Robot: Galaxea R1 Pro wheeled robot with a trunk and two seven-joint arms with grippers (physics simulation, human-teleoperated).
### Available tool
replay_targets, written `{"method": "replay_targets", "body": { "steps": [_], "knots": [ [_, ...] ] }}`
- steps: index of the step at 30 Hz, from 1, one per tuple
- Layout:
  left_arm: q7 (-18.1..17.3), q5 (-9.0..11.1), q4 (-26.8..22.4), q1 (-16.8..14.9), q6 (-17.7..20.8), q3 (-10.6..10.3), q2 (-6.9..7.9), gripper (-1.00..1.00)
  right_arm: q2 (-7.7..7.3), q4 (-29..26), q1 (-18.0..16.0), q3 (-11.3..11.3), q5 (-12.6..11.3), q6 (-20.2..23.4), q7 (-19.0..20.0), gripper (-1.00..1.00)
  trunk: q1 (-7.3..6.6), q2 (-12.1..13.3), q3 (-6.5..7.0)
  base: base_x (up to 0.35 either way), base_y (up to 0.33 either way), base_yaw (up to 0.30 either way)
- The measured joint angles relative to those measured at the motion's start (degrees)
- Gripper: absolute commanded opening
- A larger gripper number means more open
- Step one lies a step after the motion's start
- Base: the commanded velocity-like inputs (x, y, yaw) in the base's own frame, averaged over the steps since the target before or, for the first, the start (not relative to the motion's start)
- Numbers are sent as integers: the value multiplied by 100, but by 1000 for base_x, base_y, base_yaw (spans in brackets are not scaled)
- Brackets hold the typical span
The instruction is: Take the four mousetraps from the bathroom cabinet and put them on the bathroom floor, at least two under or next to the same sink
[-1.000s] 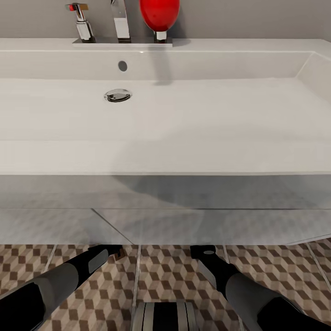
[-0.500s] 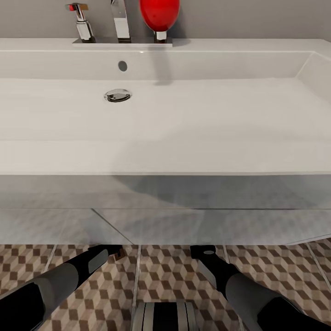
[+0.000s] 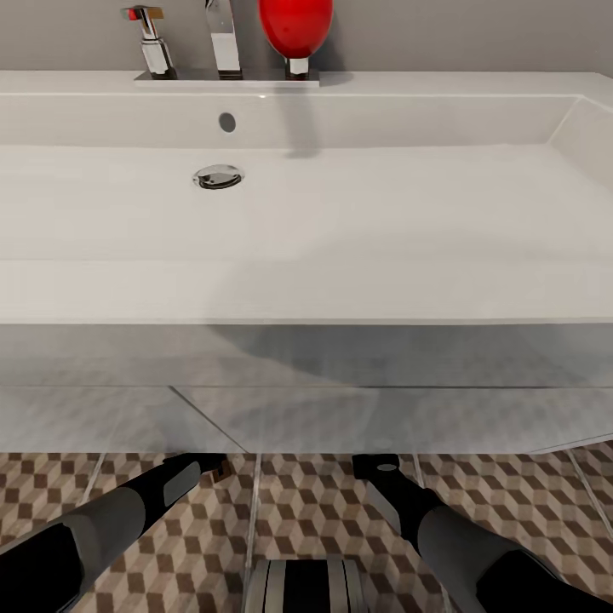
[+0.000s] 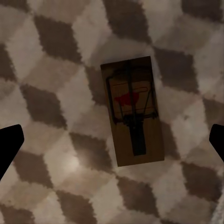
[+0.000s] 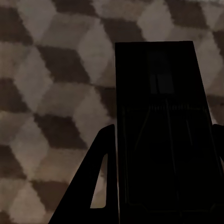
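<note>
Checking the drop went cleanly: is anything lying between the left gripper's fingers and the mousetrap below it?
No. In the left wrist view the mousetrap lies flat on bare bathroom floor, with the fingertips apart from it on both sides.

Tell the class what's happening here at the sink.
A two-armed robot stands at the sink, both arms reaching down under it to the floor. The left gripper is open above a mousetrap lying flat on the tiles. The right gripper is shut on a second mousetrap, held just over the floor, not yet released.
</note>
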Motion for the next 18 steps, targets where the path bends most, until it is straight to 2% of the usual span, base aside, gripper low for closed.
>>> {"method": "replay_targets", "body": {
  "steps": [18],
  "knots": [
    [0,0,0,0,0,1,0,100,-3,9,0,0,-15,-70,-8,-100,0,0,0,0,0,0]
  ]
}}
